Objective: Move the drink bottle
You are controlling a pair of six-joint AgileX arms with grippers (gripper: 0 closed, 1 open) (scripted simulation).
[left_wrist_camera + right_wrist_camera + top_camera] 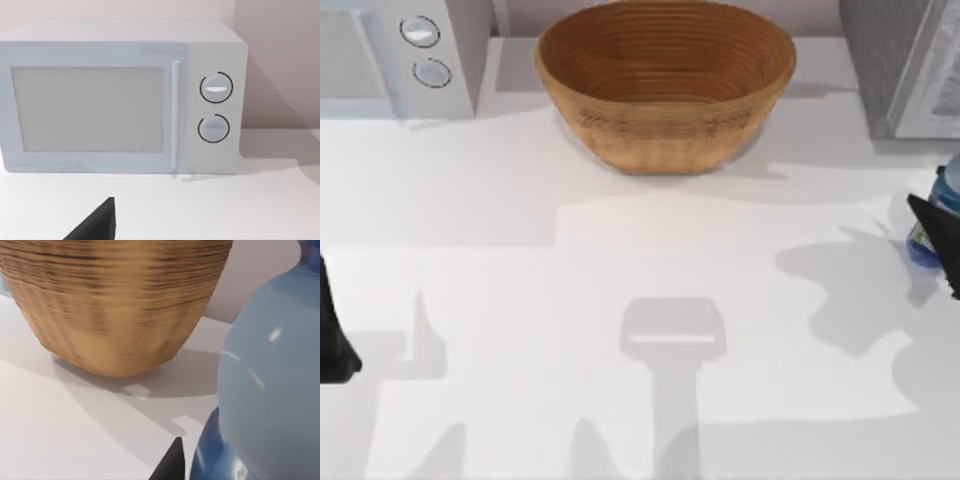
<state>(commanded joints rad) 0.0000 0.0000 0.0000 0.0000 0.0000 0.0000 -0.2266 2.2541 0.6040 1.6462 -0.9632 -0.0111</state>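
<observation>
Risk sits at the right edge of the white table [620, 240], where your small clear plastic drink bottle [942, 205] with its dark blue label stands, well apart from the brown woven basket [665, 80] at the back centre. Your right gripper [942, 245] is right against the bottle, and in the right wrist view the bottle [270, 390] looms very close beside one dark fingertip [170, 465]. You cannot tell from these views whether that claw is spread, pressed together or already pinching the bottle, so treat the hold as unproven. If you lift with only one finger touching, I judge the light bottle could tip or slide off the table's right side. A grip on its rounded shoulder might also squeeze it out. Your left gripper [335, 340] waits at the left edge, near the white microwave [120, 95]; whether it is spread cannot be told either.
</observation>
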